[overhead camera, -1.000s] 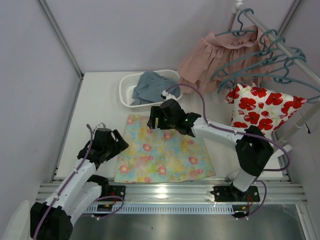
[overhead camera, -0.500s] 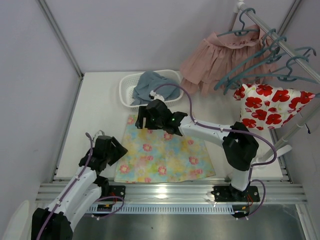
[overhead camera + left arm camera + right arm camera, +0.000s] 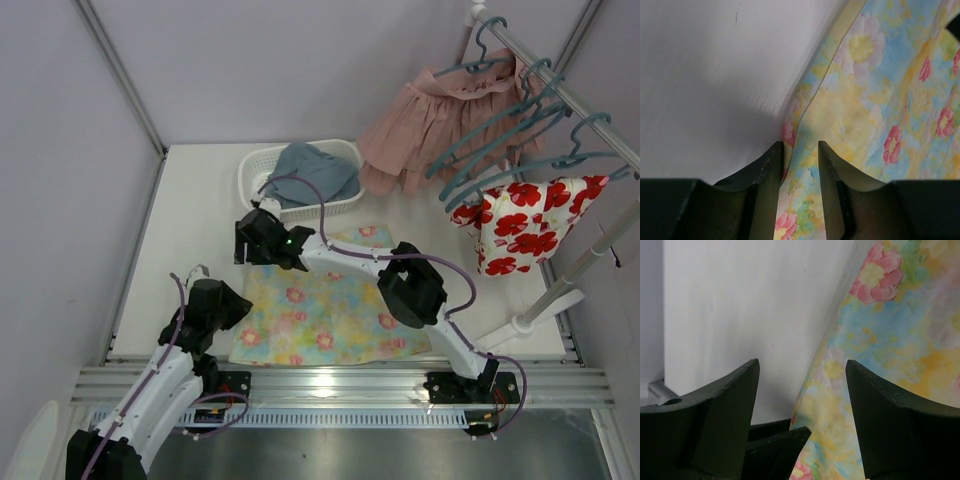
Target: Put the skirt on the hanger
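Note:
The skirt lies flat on the table, pastel yellow, green and blue with pink flowers. My left gripper is at its left edge. In the left wrist view the fingers stand close together with a raised strip of the skirt between them, my left gripper still a little open. My right gripper is over the far left corner, open wide astride the skirt's edge, right gripper. Slim teal hangers hang on the rail at the back right, away from both grippers.
A white basket holding a grey-blue garment stands just behind the right gripper. On the rail hang a dusty-pink pleated skirt and a white garment with red flowers. The rack's foot is at the right.
My right gripper has swept left along the skirt's far edge to its far left corner. The left gripper's jaws have narrowed over the skirt's left edge. The hanging garments have swung.

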Robot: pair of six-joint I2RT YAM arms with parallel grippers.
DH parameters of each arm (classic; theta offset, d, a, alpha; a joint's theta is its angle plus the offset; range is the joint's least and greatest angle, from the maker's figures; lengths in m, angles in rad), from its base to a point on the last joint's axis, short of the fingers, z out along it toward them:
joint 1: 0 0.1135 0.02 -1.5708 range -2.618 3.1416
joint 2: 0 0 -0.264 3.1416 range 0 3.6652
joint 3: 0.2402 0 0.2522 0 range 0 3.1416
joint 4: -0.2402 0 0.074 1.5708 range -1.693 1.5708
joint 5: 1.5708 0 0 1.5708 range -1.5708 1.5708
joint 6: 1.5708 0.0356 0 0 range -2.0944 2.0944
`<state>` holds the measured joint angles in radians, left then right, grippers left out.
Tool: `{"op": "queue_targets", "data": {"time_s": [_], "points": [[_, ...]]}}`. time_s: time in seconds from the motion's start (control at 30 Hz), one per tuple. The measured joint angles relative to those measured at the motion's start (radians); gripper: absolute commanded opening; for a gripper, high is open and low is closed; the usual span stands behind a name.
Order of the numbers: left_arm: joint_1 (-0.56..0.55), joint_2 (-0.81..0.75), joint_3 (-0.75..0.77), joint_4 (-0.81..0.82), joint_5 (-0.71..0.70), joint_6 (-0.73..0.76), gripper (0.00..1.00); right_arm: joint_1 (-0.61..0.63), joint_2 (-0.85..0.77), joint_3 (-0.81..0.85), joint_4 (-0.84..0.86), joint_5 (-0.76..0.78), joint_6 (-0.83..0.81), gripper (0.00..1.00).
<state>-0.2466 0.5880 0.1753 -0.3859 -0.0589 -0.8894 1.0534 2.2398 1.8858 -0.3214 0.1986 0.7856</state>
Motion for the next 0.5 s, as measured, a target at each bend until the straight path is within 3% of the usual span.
{"op": "queue_targets", "data": {"time_s": [0.23, 0.5], "points": [[-0.001, 0.031, 0.0, 0.026, 0.014, 0.008, 0.38, 0.015, 0.18, 0.209, -0.16, 0.069, 0.007, 0.69], [-0.002, 0.029, 0.0, 0.026, 0.018, 0.008, 0.37, 0.018, 0.245, 0.318, -0.269, 0.131, 0.003, 0.62]]}}
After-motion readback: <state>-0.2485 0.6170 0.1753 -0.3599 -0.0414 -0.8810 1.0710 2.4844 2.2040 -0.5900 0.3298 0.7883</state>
